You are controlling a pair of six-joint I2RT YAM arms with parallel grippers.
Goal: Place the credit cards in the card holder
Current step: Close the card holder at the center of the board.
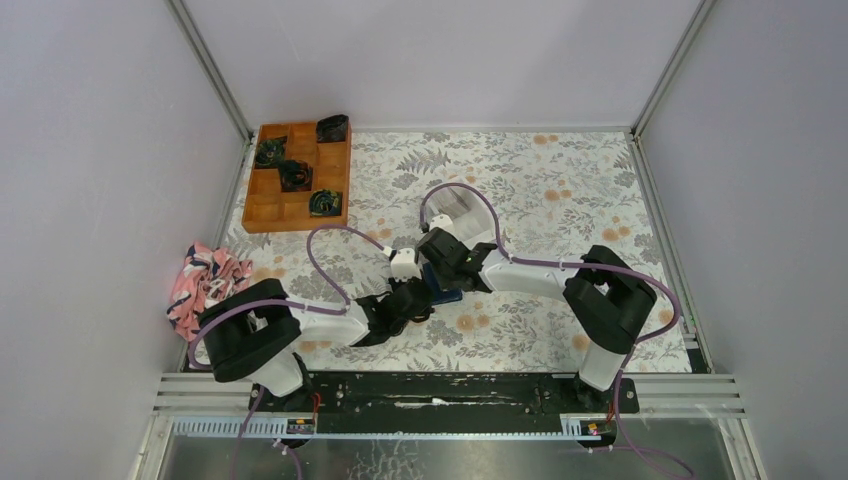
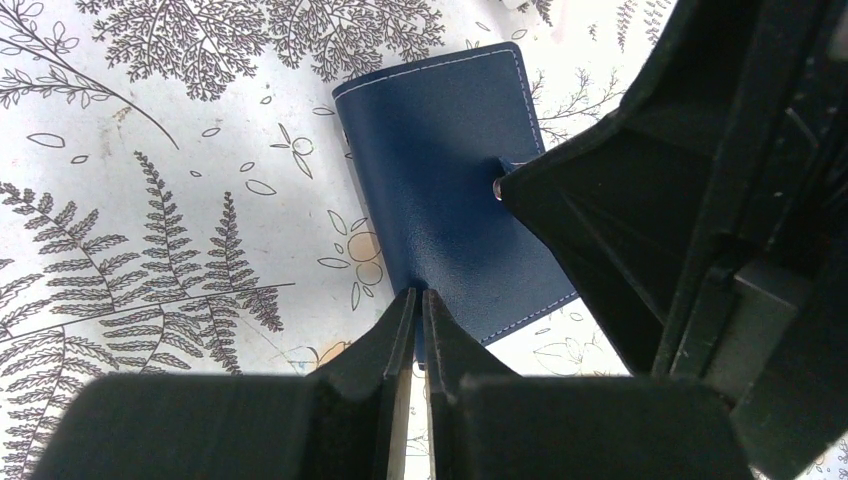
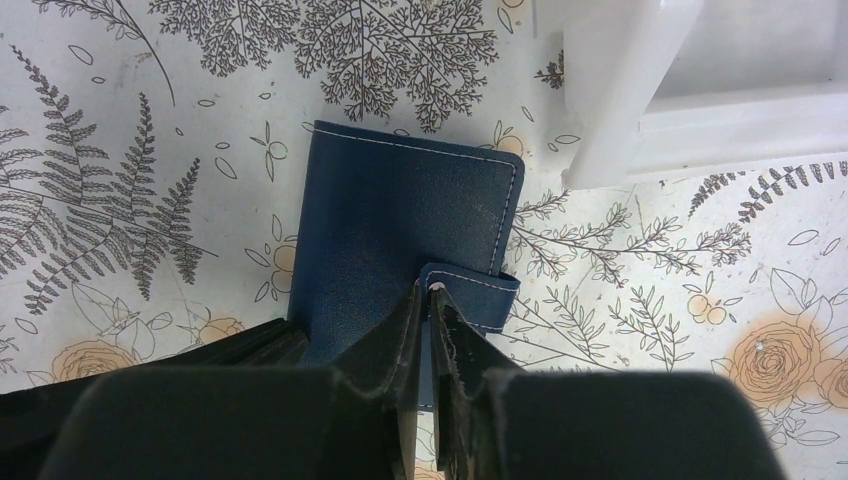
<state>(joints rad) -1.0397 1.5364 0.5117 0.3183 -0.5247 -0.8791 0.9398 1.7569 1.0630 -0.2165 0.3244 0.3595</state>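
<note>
Left wrist | left gripper (image 2: 420,300) clamps navy card holder (image 2: 440,170) | right gripper (image 3: 428,290) pinches its stitched tab (image 3: 475,288)

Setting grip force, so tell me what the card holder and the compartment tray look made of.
The card holder: leather or faux leather, navy, matte fine grain, pale stitching along edges. The compartment tray: apparently wood, orange-brown, smooth; grain too small to confirm.

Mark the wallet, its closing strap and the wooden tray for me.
wallet (image 2: 440,170), left wrist view, middle of its dark blue cover.
strap (image 3: 475,290), right wrist view, centre of the tab.
wooden tray (image 1: 268,208), top view, floor of a bare compartment.
</note>
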